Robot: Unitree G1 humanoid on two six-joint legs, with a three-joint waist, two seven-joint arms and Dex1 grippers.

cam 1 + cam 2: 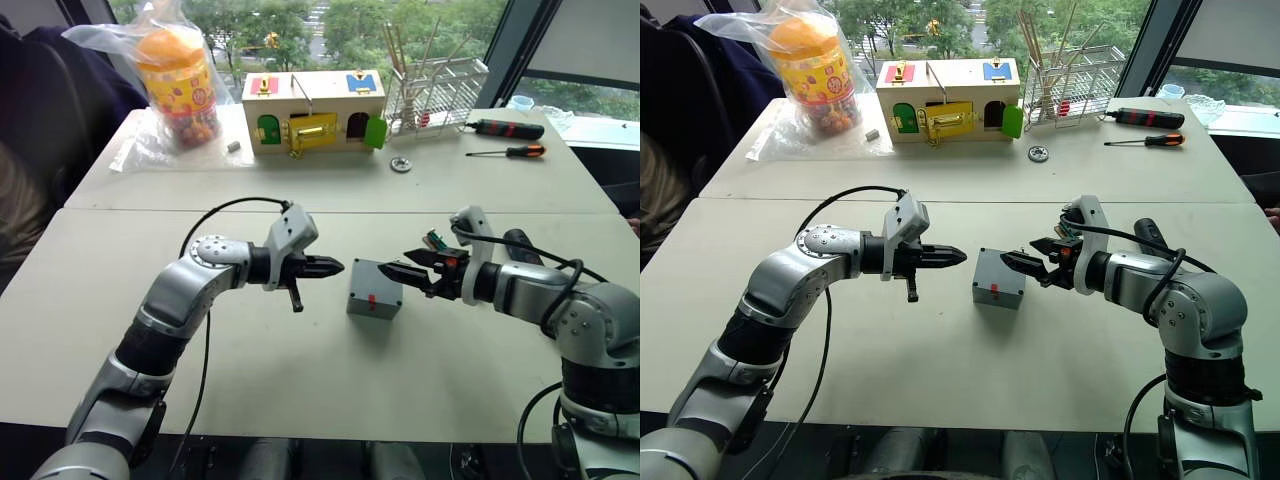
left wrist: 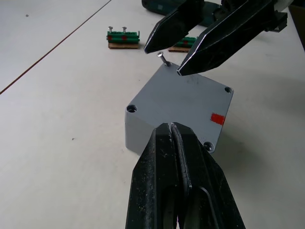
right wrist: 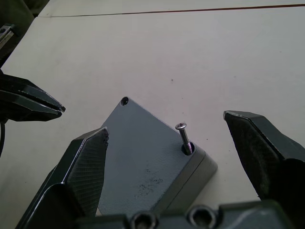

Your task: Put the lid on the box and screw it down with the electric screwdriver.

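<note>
Silver-grey jointed arms with black cables (looped loosely), each ending in a black two-fingered left pincer (image 1: 325, 267) and right pincer (image 1: 397, 272).

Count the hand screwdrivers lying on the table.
2. A black-and-red one lies at the far right, by the wire rack; a thin orange-handled one lies just nearer. Others may be hidden.

The pale counter (image 1: 300, 400) carries the grey box (image 1: 374, 289) near its middle; a wooden box (image 1: 312, 110), bagged jar (image 1: 178, 85), rack (image 1: 432, 92) and two screwdrivers (image 1: 508, 129) line the far edge.
</note>
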